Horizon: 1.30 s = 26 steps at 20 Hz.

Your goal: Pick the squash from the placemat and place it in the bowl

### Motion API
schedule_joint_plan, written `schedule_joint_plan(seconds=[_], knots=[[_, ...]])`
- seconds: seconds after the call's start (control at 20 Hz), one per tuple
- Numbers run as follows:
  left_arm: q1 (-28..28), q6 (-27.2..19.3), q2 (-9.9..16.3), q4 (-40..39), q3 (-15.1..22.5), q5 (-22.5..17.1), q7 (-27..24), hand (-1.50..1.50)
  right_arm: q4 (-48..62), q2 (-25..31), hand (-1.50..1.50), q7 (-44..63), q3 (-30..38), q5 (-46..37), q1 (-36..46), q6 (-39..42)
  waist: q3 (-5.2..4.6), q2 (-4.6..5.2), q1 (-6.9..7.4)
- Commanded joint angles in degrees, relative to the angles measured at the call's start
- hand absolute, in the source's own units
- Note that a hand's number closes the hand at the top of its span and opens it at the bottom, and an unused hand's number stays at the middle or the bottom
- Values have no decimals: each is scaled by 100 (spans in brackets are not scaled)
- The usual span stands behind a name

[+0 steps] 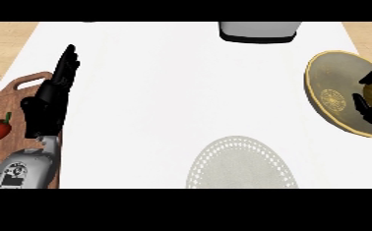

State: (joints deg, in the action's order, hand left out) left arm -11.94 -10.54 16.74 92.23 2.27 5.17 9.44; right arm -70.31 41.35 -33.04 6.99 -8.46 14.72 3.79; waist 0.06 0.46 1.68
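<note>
Left hand [51, 95]: fingers straight, holding nothing, over cutting board [22, 85] at left edge. Right hand [361, 104]: over bowl [330, 85], mostly out of frame, grip indeterminable. Placemat [240, 163]: bare. Squash: partly visible at right edge, between the right hand's fingers.

wooden cutting board [29, 85] at left, red pepper [4, 126], grey appliance [259, 30]

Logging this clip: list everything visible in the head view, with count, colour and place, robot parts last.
counter: one, white, fills most of the view
placemat: one, pale grey, round, lower centre, nothing on it
bowl: one, olive-gold, right edge
cutting board: one, brown wood, left edge
red vegetable: one, partly cut off at far left
container: one, grey with dark base, top centre
squash: one, brownish-gold, partly visible at right edge between the right hand's fingers
left hand: black, fingers straight, resting at left
right hand: black, only fingers show over the bowl
</note>
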Motion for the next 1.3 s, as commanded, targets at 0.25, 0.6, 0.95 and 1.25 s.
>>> schedule_joint_plan(seconds=[0.25,0.6,0.95,1.25], knots=[[-266,143,-4,-319,-225,-90,-86,0,3388,-406,150,-1197,-68,-1166,1907,-1009,8,35,75],[-384,13,-231,-410,46,161,-175,0,4827,-602,-150,-1199,-180,-1141,2679,71,19,99,191],[-363,25,-180,-294,-62,151,-100,0,5515,-507,-150,-1975,354,-663,3188,894,23,102,179],[-241,-76,-303,-147,82,334,-61,0,6002,62,-150,-2213,619,-488,3237,1672,22,83,127]])
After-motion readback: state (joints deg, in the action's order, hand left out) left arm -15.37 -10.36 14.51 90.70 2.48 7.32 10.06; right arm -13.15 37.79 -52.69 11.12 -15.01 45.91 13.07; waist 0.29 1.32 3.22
